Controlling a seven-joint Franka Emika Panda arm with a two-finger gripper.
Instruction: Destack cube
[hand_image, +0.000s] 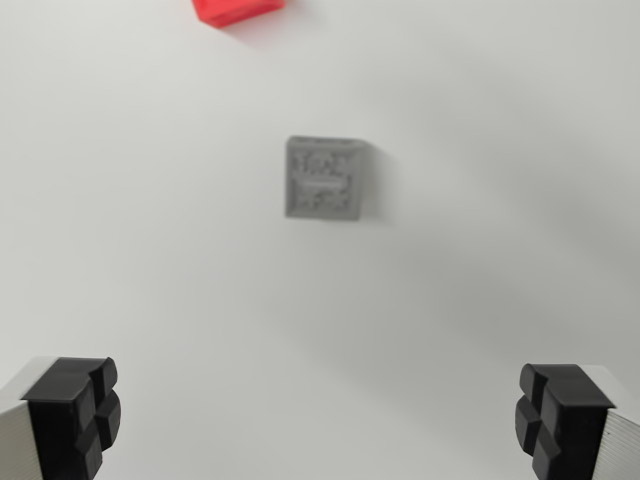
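A grey cube (322, 178) with a patterned top sits on the white surface, in the upper middle of the wrist view. A red cube (237, 10) lies apart from it at the top edge, cut off by the frame. My gripper (320, 420) hangs above the surface, nearer the camera than the grey cube. Its two black fingertips (75, 415) stand wide apart at the bottom corners with nothing between them.
The white tabletop (480, 250) fills the whole view around both cubes. Soft shadows fall across its right side.
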